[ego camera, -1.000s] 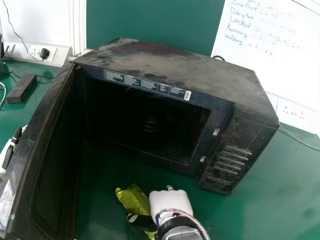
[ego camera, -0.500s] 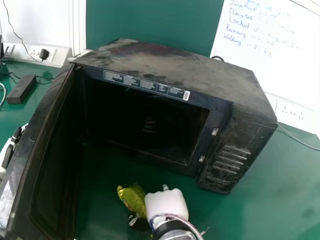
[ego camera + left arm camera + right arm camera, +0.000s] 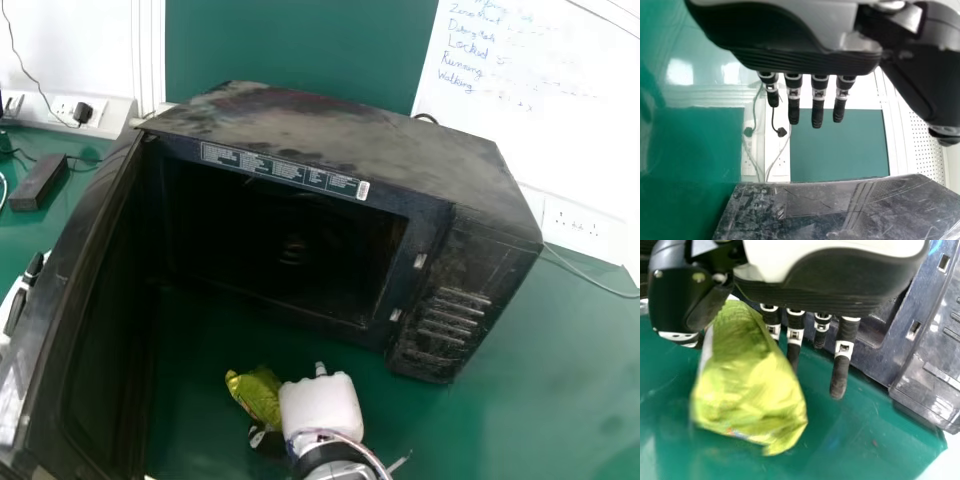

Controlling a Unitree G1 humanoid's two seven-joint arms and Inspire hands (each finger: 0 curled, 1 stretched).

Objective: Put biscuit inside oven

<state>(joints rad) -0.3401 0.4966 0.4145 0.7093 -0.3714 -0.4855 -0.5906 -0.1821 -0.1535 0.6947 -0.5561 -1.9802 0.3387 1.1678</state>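
The right hand (image 3: 320, 405) is gripping 1 yellow-green biscuit packet (image 3: 258, 393), with its thumb and fingers on opposite sides of the wrapper. Both are in front of the open oven (image 3: 340, 140), outside its cavity, with the packet to the left of the hand's white back in the head view. In the right wrist view the packet is hanging out past the hand above the green table (image 3: 500, 420), its lower end blurred.

The left hand (image 3: 15, 311) is seemingly the white and black shape at the head view's left edge, outside the door; in the left wrist view it is holding nothing, its fingers extending straight.

The oven door (image 3: 80, 320) is standing wide open on the left, and the dark cavity (image 3: 280, 240) is facing the robot. On the right of the opening, 2 small slots are showing in the frame. A printed label strip (image 3: 285, 171) is running along above the opening. Behind, 1 black plug (image 3: 83, 112) is sitting in a wall socket, and 1 black adapter (image 3: 38, 182) is lying on the table left of the door.
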